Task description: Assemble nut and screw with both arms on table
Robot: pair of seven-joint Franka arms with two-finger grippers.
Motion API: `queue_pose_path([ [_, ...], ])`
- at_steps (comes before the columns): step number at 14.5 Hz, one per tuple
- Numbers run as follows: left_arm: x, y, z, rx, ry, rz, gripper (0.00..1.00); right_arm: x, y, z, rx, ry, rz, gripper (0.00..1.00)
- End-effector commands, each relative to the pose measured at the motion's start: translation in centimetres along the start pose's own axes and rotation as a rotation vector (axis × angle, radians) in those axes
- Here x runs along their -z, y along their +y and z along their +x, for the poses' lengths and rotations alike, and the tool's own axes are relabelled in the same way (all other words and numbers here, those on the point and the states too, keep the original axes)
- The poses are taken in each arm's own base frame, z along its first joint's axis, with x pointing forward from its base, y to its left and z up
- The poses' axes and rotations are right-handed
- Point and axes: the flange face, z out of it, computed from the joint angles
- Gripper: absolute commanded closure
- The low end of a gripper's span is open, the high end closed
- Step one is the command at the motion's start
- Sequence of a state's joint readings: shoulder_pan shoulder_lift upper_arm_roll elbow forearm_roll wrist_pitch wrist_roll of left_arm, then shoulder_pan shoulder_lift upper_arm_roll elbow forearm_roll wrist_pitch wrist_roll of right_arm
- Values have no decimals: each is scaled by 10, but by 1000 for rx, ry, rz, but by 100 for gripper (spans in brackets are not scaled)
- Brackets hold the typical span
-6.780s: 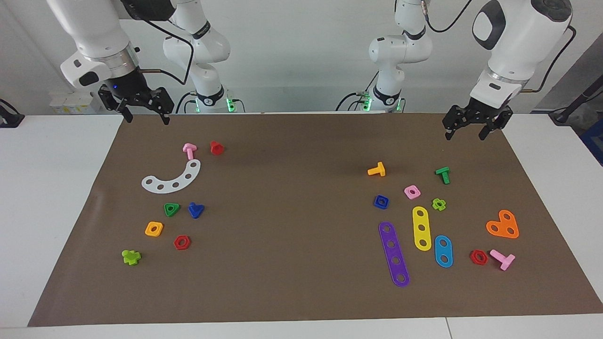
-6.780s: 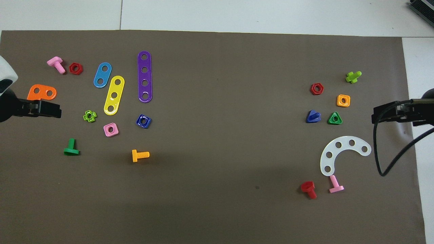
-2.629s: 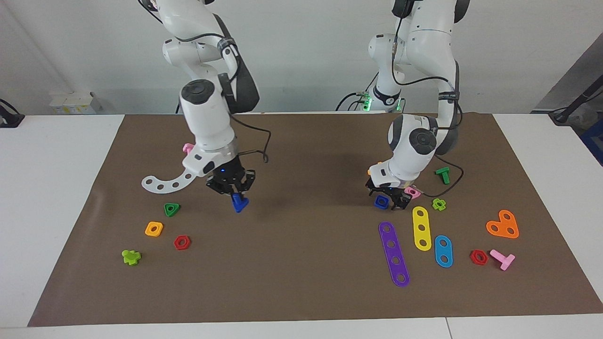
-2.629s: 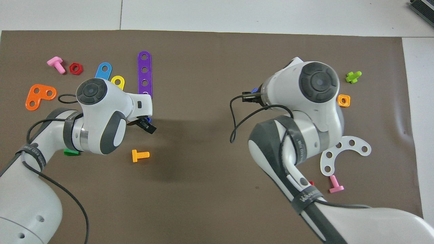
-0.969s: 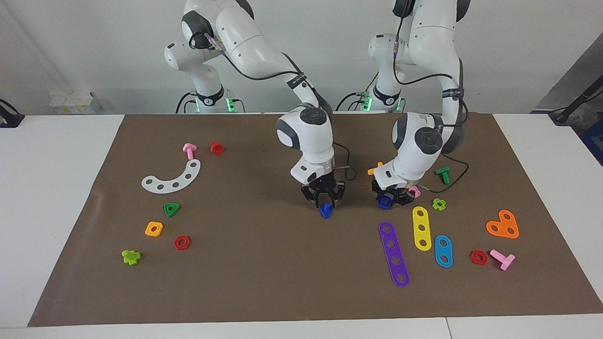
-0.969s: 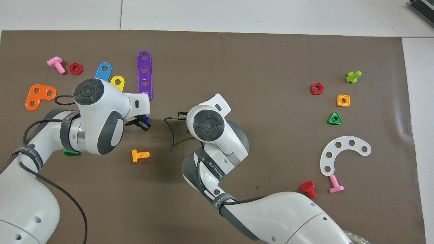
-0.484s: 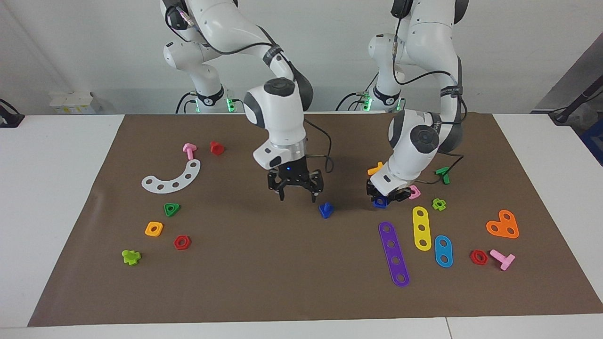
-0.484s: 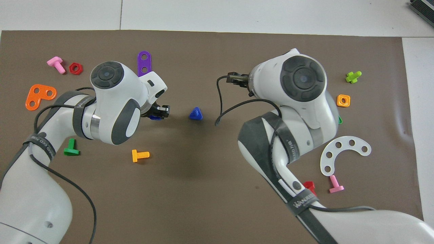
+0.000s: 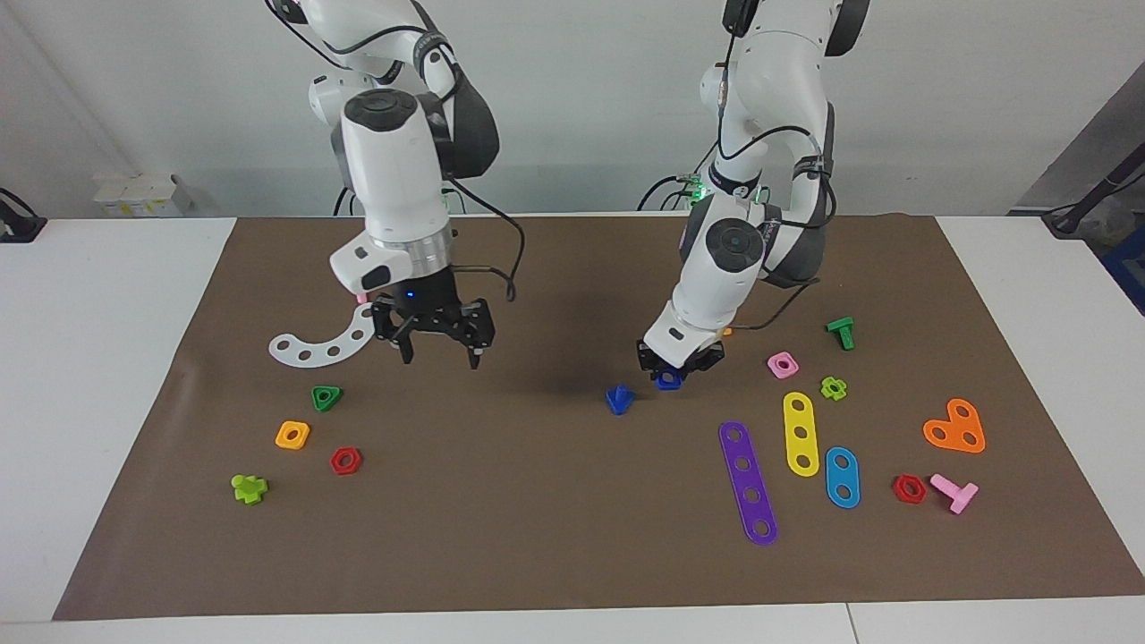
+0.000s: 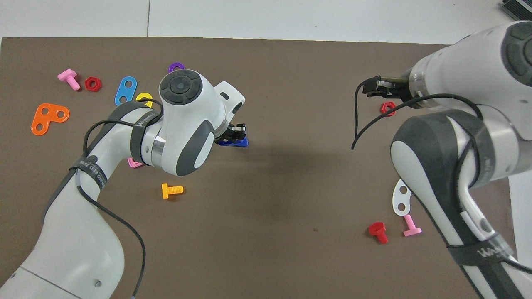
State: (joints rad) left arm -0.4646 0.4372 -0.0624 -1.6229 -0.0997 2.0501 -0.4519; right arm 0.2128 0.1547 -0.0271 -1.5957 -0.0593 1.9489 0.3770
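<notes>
You've got the screw down mid-mat now, head flat, shaft up, and your right gripper has let go and pulled back toward its own end, fingers spread wide, holding nothing. Your left gripper has carried the nut off its spot by the pink nut and hangs just beside the screw, fingers clamped on it. So handover's done; probably next is lowering the hole over the shaft. Both parts are glossy dk-blue plastic: nut square w/ rounded corners, screw w/ a triangular head. Table mat is matte brown.
</notes>
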Motion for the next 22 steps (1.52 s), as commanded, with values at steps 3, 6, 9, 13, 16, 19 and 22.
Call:
queue_pose_path([
  [3,-9,27,5,25,-10,-12,90,63,61,-15,2,-54,21,0],
  [6,-16,28,7,27,-1,-14,90,90,101,-22,-35,-109,18,0],
  [9,-21,27,6,26,0,-6,91,86,118,-35,9,-209,-1,0],
  [13,-30,26,5,30,16,-12,91,73,109,-42,28,-203,5,0],
  [16,-41,24,4,38,18,-9,92,69,109,-46,31,-199,5,0],
  [19,-55,29,-1,24,18,0,93,71,105,-44,62,-204,-9,0],
  [22,-71,27,0,10,24,24,93,73,105,-43,62,-214,-12,0],
])
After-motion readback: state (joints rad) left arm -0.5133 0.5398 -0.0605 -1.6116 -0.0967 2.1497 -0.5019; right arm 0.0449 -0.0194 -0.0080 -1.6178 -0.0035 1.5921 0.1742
